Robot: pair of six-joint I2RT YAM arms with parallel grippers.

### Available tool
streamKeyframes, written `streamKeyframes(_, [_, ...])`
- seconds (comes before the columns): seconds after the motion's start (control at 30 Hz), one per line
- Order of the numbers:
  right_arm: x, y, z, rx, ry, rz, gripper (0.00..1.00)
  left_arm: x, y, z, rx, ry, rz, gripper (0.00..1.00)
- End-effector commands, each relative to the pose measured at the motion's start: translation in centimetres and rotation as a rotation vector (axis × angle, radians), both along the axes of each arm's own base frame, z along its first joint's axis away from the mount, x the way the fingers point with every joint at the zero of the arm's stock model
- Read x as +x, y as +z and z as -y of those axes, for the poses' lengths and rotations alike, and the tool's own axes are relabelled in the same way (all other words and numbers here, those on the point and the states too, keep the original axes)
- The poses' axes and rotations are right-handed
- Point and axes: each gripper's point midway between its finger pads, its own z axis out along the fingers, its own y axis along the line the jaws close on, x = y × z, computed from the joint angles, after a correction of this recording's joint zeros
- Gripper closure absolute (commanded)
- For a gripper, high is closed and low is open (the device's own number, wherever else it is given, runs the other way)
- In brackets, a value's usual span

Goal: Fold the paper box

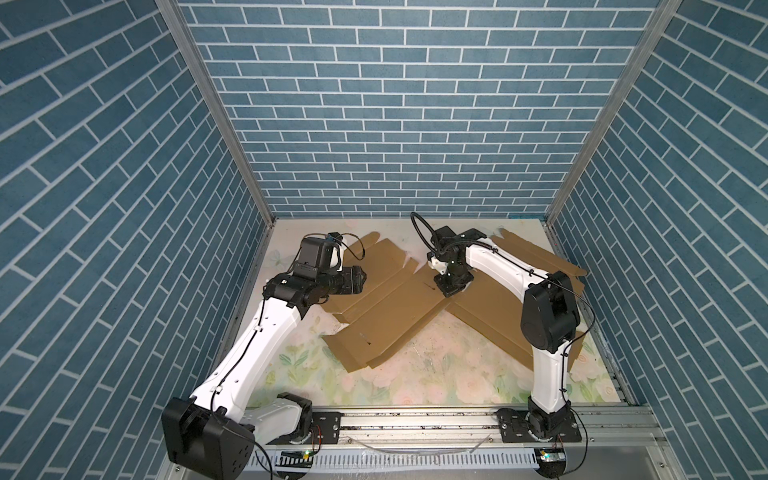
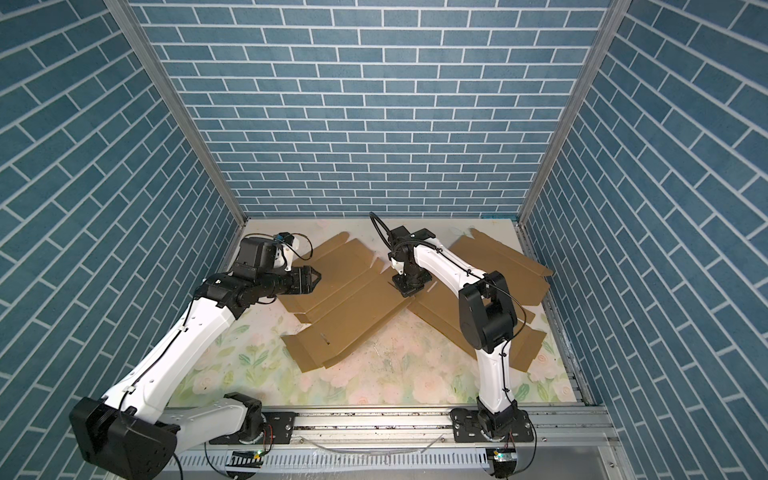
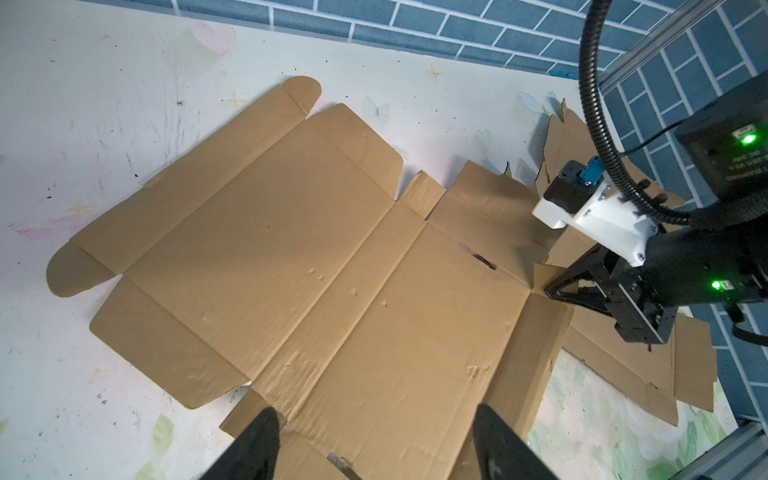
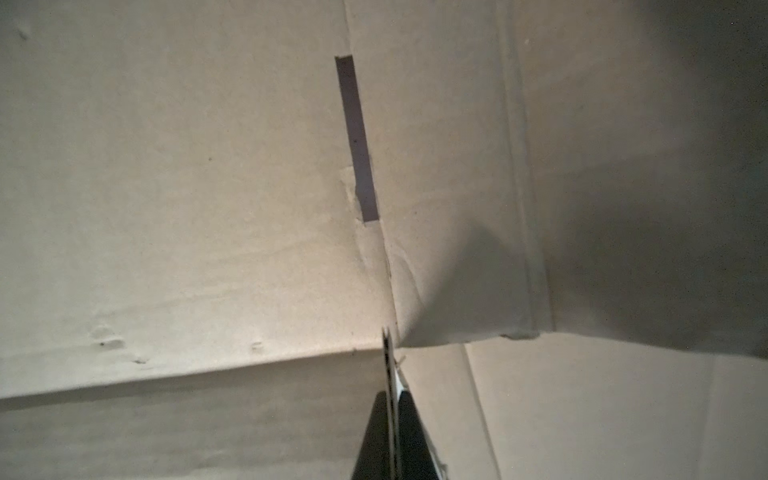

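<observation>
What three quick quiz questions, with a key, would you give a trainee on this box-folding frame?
1. True or false: the left gripper is shut.
2. How many flat cardboard sheets lie on the table? A) one B) two C) three
3. Fill in: near the right gripper, the left sheet and the right sheet ___.
Key: 1 false, the left gripper is open. 2 B. 3 overlap.
</observation>
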Motion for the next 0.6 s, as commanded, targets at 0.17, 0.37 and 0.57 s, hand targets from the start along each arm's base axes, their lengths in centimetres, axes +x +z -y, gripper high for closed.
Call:
streamKeyframes(0.17, [5.8, 5.1, -3.9, 0.135, 0.214, 0.23, 0.95, -0.4, -3.2, 1.4, -0.028, -0.066, -0.063, 0.26])
streamKeyframes(0.37, [9.9, 3.3, -2.4, 0.123, -0.077, 0.194, 0.64, 0.0, -6.7, 1.3, -0.005, -0.051, -0.117, 0.26])
streamKeyframes(0.57, [6.4, 3.6, -2.3, 0.38, -0.546, 0.129, 0.47, 2.0, -8.2, 0.8, 0.041, -0.011, -0.097, 0.27])
